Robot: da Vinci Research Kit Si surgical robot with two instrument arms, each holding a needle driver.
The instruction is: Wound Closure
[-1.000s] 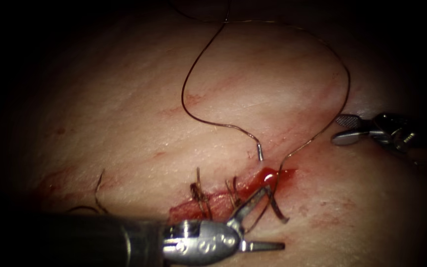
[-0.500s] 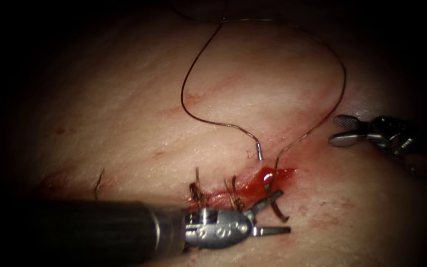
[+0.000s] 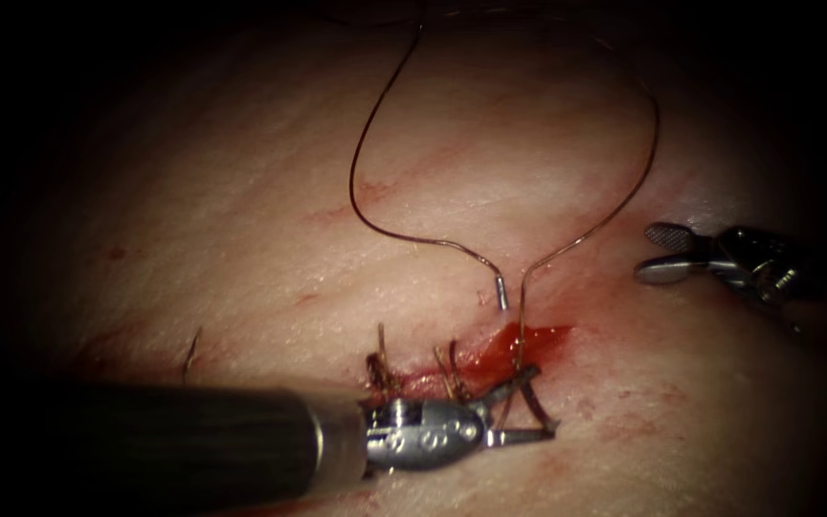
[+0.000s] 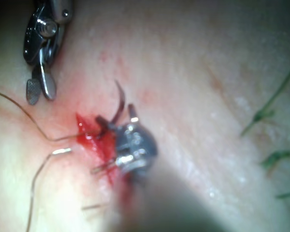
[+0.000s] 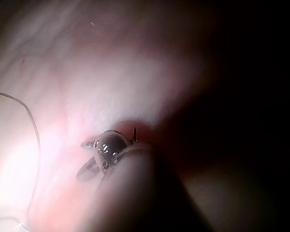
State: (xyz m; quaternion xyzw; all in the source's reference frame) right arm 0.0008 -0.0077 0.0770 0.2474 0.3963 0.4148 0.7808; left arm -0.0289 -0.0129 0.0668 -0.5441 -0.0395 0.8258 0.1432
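Item: tissue (image 3: 241, 220) with cut (image 3: 471, 369), partly closed. Two stitches (image 3: 413, 369) already stood across the cut just above the left pincer (image 3: 528, 407); the stretch beyond them, up and to the right of that pincer, lay open and wet with red fluid (image 3: 514, 343). Needle (image 3: 536, 402): its exposed end lay between the left pincer's jaws, which were spread around it, a grip not confirmed; its middle appeared buried at the cut's right edge. Thread (image 3: 624, 201) rose from the cut above the left pincer, looped wide, and ended in the needle's metal swage (image 3: 502, 293) end, standing out of the skin just above the cut. Right pincer (image 3: 658, 251) stood well apart to the right, jaws parted, holding nothing. Remaining: the open stretch.
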